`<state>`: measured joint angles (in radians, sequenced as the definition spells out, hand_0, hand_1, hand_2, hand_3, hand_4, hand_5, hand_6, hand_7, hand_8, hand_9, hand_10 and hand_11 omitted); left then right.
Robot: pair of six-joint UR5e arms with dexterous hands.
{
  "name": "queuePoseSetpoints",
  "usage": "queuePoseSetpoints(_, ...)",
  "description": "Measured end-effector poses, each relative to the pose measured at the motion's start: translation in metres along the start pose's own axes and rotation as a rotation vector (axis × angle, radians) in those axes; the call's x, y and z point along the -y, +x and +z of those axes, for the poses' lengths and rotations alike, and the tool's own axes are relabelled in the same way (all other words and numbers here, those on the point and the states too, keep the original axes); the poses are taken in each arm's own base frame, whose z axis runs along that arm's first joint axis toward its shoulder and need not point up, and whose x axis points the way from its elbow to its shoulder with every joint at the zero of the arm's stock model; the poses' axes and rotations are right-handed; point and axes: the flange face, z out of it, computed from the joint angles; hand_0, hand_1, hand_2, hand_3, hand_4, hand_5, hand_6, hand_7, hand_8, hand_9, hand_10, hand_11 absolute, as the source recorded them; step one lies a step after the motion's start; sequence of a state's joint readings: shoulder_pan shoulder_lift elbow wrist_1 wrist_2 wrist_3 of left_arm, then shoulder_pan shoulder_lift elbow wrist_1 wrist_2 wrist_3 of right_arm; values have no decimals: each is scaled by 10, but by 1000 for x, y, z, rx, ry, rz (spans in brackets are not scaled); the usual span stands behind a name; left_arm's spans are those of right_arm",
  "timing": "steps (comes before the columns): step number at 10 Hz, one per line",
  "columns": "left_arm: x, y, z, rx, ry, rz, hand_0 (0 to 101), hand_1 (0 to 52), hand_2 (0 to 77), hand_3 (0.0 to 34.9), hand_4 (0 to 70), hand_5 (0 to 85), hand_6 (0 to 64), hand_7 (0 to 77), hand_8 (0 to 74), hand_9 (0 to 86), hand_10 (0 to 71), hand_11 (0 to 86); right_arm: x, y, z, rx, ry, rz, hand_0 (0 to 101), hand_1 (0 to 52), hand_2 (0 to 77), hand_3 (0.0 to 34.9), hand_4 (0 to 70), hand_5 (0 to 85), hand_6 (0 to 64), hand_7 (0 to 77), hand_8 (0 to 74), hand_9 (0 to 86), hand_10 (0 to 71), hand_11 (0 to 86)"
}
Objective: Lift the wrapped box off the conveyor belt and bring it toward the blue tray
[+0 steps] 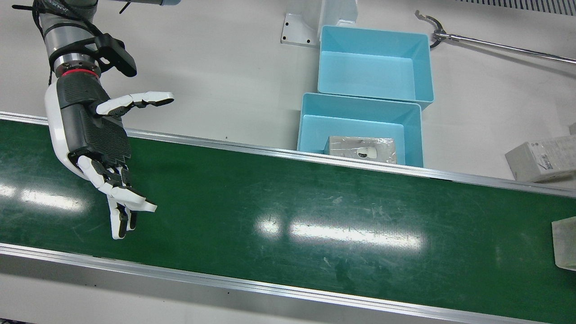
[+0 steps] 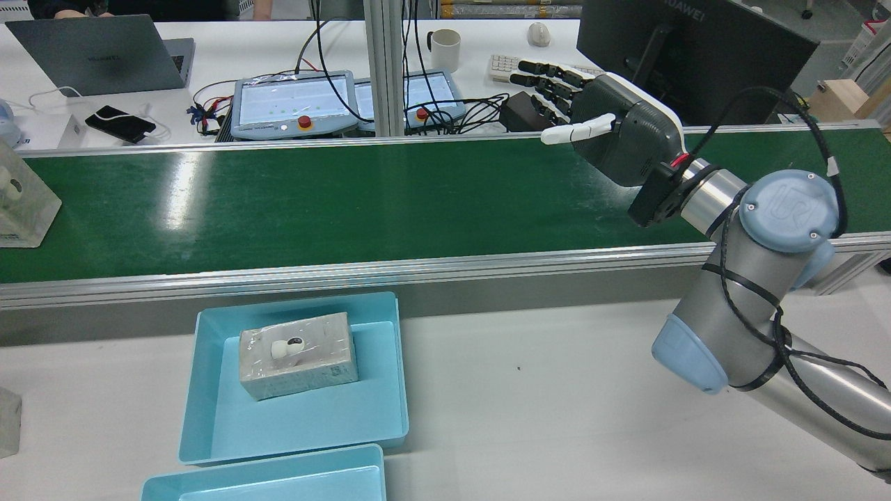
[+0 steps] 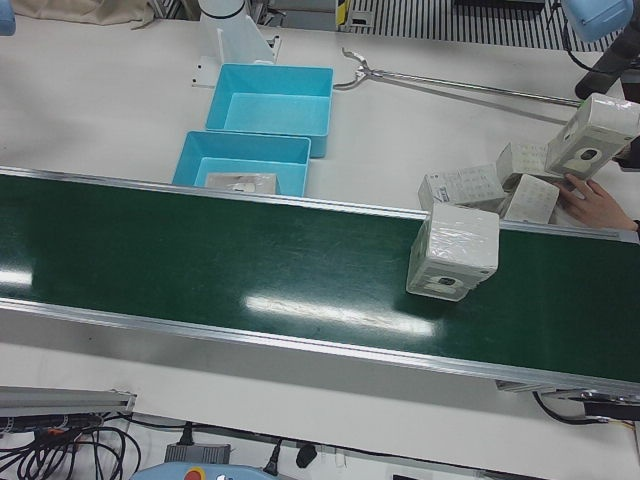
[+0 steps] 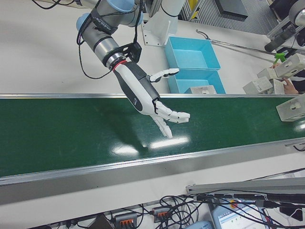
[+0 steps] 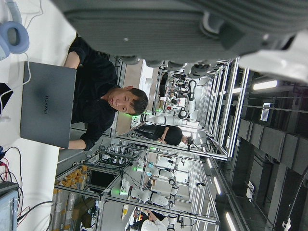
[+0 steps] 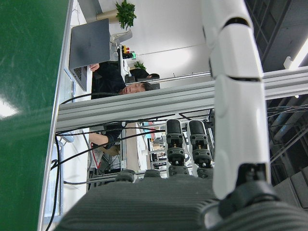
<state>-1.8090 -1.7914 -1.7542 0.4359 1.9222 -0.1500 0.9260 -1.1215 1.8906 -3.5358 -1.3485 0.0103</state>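
Note:
A wrapped box (image 1: 564, 243) stands on the green conveyor belt (image 1: 288, 216) at its end far from my right hand; it also shows in the rear view (image 2: 21, 202) and the left-front view (image 3: 455, 250). My right hand (image 1: 103, 148) hovers open over the other end of the belt, fingers spread, holding nothing; the rear view (image 2: 612, 125) shows it too. The near blue tray (image 1: 310, 117) holds another wrapped box (image 1: 362, 148). My left hand (image 5: 192, 29) shows only in its own view, fingers apart, nothing in it.
A second blue tray (image 1: 373, 63) sits behind the first. Several loose boxes (image 3: 480, 185) lie beyond the belt, where a person's hand (image 3: 590, 200) reaches. A metal grabber tool (image 1: 495, 45) lies on the table. Laptop and control pendants (image 2: 299, 104) stand past the belt.

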Motion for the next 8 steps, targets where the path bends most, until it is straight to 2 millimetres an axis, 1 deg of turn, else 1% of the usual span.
queuePoseSetpoints(3,0,0,0,0,0,0,0,0,5,0,0,11,0,5,5,0,5,0,2,1,0,-1,4,-2,501,169,131,25,153,180,71,191,0,22,0,16)
queuePoseSetpoints(4,0,0,0,0,0,0,0,0,5,0,0,5,0,5,5,5,0,5,3,1,0,-1,5,-1,503,169,131,33,147,180,71,191,0,22,0,16)
queuePoseSetpoints(6,0,0,0,0,0,0,0,0,11,0,0,11,0,5,5,5,5,0,4,1,0,0,9,-2,502,164,136,33,147,180,71,191,0,22,0,16)
queuePoseSetpoints(7,0,0,0,0,0,0,0,0,11,0,0,11,0,5,5,5,5,0,5,1,0,0,10,-1,502,164,120,34,147,180,71,191,0,22,0,16)
queuePoseSetpoints(8,0,0,0,0,0,0,0,0,11,0,0,5,0,5,5,5,5,0,5,1,0,1,9,0,502,164,120,34,147,180,71,191,0,22,0,16)
